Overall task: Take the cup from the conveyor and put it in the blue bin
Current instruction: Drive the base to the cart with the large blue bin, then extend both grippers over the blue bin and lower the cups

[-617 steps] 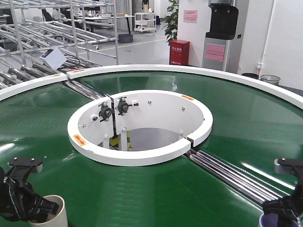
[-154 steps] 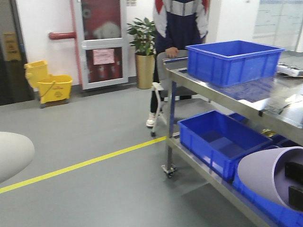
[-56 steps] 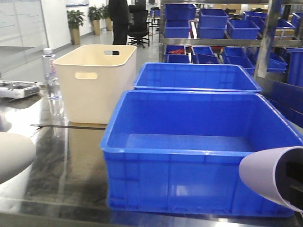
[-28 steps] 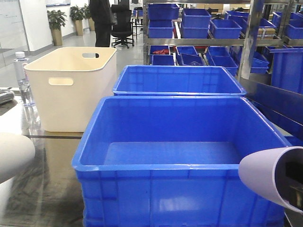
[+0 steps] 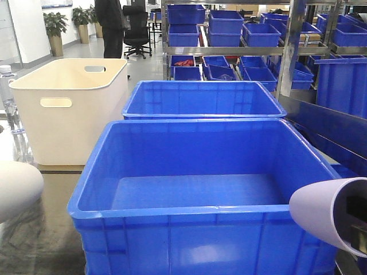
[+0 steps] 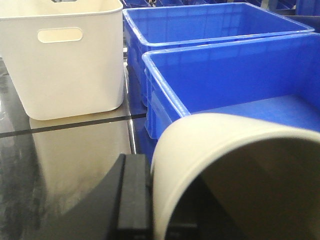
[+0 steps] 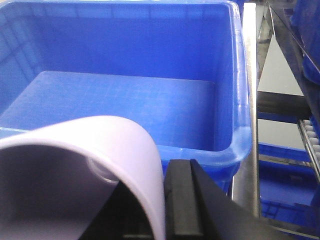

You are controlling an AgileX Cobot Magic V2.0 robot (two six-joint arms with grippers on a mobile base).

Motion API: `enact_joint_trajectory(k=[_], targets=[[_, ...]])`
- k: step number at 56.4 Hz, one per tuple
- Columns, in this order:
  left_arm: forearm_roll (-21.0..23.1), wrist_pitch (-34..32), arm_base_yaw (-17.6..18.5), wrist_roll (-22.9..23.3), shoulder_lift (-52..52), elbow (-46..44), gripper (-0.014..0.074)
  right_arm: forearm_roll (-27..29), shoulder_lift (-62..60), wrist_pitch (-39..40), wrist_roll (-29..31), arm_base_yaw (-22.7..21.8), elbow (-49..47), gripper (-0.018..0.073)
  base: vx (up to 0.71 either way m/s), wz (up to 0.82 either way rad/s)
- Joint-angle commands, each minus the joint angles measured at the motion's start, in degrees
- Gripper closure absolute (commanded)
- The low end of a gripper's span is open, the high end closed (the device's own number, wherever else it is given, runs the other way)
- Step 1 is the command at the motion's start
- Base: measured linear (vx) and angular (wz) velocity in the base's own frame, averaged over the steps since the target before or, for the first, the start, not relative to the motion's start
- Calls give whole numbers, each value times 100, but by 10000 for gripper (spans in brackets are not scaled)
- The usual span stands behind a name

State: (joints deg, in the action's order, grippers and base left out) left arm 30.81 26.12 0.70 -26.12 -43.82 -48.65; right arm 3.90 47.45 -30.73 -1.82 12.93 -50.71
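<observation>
Gripping two cups, one per arm. Left gripper (image 6: 152,210) clamped on cream cup (image 6: 215,125), over glossy tabletop (image 6: 65,165) left of blue bin (image 5: 189,240); one cream tub (image 5: 69,114) behind. Two large blue crates centre: blue bin nearest, second crate (image 5: 200,98) just behind. Right gripper (image 7: 167,210) clamped on lilac cup (image 7: 100,135), outside bin's front-right corner.

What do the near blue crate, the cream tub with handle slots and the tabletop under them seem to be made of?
The large bright blue rectangular crate looks like moulded plastic, semi-glossy: soft highlights on its rolled rim. The cream tub with handle slots seems smooth matte plastic, with rounded corners. The dark tabletop is probably polished metal: it mirrors the tub clearly.
</observation>
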Motion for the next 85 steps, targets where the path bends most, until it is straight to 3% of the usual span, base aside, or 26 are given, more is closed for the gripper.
enact_joint_trajectory(k=[1,44,54,63,71,78,85], targets=[[179,-468,-12,27,6,-151,603,-22,-52,504,-2,-10,-181,568,0,0],[191,-640,-12,33,-79,-151,603,136,-52,850,23,-10,-181,568,0,0],[697,-791,-7,-16,-240,-291,603,136,18,1294,45,-10,-401,568,0,0],[1125,-747,192,-1205,-785,-1008,603,201,650,1275,16,-10,-1097,568,0,0],[1974,-573,640,-2065,-1615,-1713,603,442,1532,1282,22,-10,-1732,568,0,0],[2454,-267,1029,-2451,-2466,-2243,603,495,2185,1293,22,-10,-2055,568,0,0],[2689,-268,1261,-2492,-3201,-2562,601,495,2564,1305,22,-10,-2132,566,0,0]])
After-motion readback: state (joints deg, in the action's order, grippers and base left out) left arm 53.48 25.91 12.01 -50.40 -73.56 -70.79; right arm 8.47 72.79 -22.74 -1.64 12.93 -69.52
